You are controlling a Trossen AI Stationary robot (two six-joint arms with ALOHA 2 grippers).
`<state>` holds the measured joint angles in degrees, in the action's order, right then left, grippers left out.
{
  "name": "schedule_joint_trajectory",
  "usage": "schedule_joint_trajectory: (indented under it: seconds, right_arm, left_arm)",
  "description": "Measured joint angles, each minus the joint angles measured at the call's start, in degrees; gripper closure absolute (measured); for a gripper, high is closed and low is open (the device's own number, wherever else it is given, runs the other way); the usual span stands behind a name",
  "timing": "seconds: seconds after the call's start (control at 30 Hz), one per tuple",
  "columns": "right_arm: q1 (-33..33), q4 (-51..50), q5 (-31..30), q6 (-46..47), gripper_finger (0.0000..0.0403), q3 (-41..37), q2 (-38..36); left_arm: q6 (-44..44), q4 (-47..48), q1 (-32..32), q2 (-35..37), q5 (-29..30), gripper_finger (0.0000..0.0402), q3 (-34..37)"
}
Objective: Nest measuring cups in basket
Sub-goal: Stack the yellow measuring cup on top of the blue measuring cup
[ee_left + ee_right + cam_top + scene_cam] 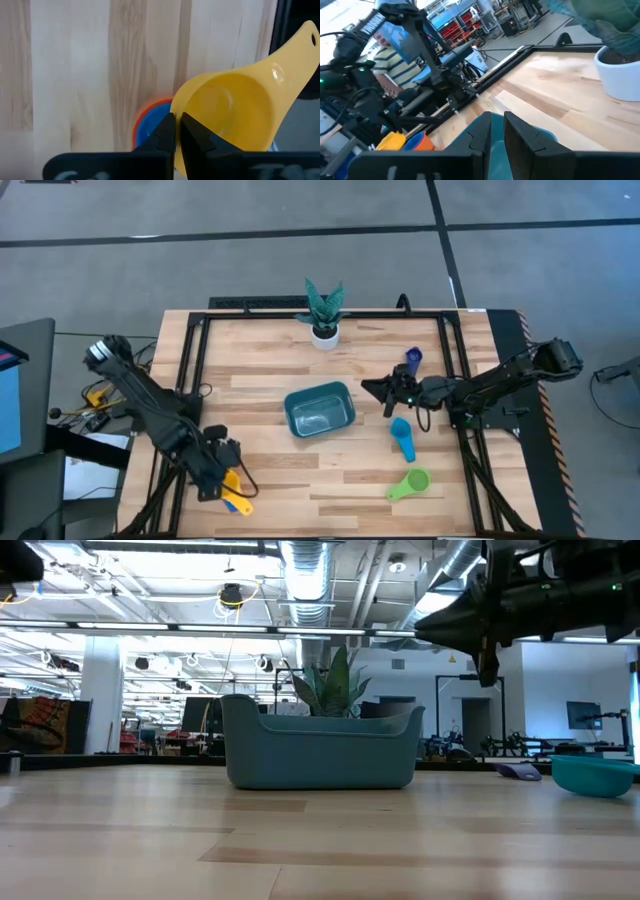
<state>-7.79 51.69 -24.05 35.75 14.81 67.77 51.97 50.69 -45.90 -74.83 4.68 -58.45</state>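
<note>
Yellow cup nearest, my left gripper pinched narrow on its rim.
Light, stiff, slick plastic; I'd grip handles. Right gripper empty, jaws narrow.

Left pincer sits low at the near-left, fingers together; right pincer reaches centre, fingers together.

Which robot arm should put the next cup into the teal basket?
Probably the right. Its gripper hovers right beside the basket, with the light blue cup just below it. The left gripper is far off at the table's corner, by the yellow cup.
</note>
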Motion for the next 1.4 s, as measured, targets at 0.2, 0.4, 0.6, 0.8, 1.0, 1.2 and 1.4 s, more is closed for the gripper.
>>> schedule_joint_trajectory:
  seconds: [0.2,0.4,0.6,0.8,1.0,1.2,1.4]
  right_arm:
    - [-1.0,-2.2,0.0,-1.7,0.0327,1.5,0.0]
    - [-1.3,-2.1,0.1,-3.0,0.0327,2.1,0.0]
    - [-2.8,-2.0,0.1,-3.2,0.0327,2.1,0.0]
    - [-1.8,-2.0,0.1,-3.2,0.0327,2.1,0.0]
    - [-1.5,-2.0,0.0,-3.2,0.0327,2.1,0.0]
    - [-2.4,-2.0,0.0,-3.2,0.0327,2.1,0.0]
    - [-2.4,-1.9,0.0,-2.6,0.0327,2.1,0.0]
  left_arm:
    - [-3.0,11.9,-2.8,-8.3,-1.1,0.04,-7.6]
    - [-3.8,13.8,-4.3,-10.1,-0.8,0.04,-6.7]
    - [-2.8,13.8,-4.3,-10.1,1.6,0.04,-5.8]
    - [3.2,13.8,-4.3,-10.1,3.0,0.0395,-5.8]
    - [5.2,13.6,-4.3,-10.1,3.7,0.0395,-5.8]
    - [5.7,12.9,-4.3,-10.0,3.8,0.0395,-5.8]
    - [6.3,12.8,-4.3,-8.2,6.4,0.0395,-4.6]
